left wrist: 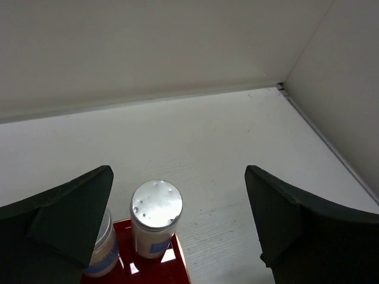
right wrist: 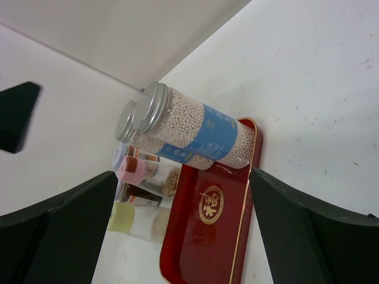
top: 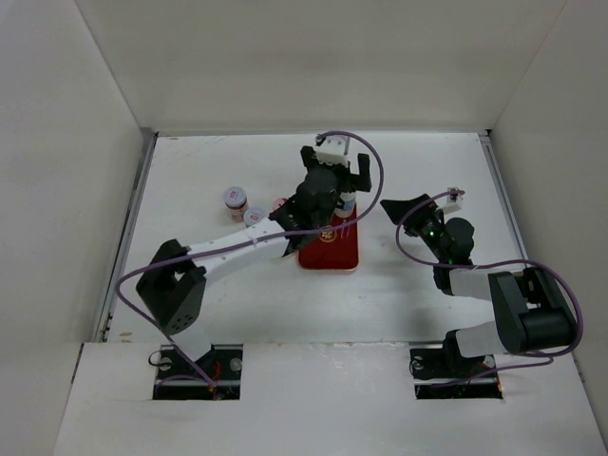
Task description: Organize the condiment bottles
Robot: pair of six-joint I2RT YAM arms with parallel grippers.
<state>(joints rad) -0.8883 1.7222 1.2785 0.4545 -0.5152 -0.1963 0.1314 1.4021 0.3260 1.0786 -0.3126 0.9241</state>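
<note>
jars [top: 235, 198] stand unsorted on the table [top: 427, 161] beside the red tray [top: 337, 255] in the top view, under the reaching left arm [top: 247, 242]. left wrist: left jaws wide, gripping nothing, above the silver-capped bottle [left wrist: 156, 204] upright on the tray. right wrist: right jaws wide, empty, held aside.

L arm [top: 233, 249] & R arm [top: 475, 282]: white links, black joints; purple cables [top: 379, 179]; black wedge gripper fingers [left wrist: 65, 219].
</note>
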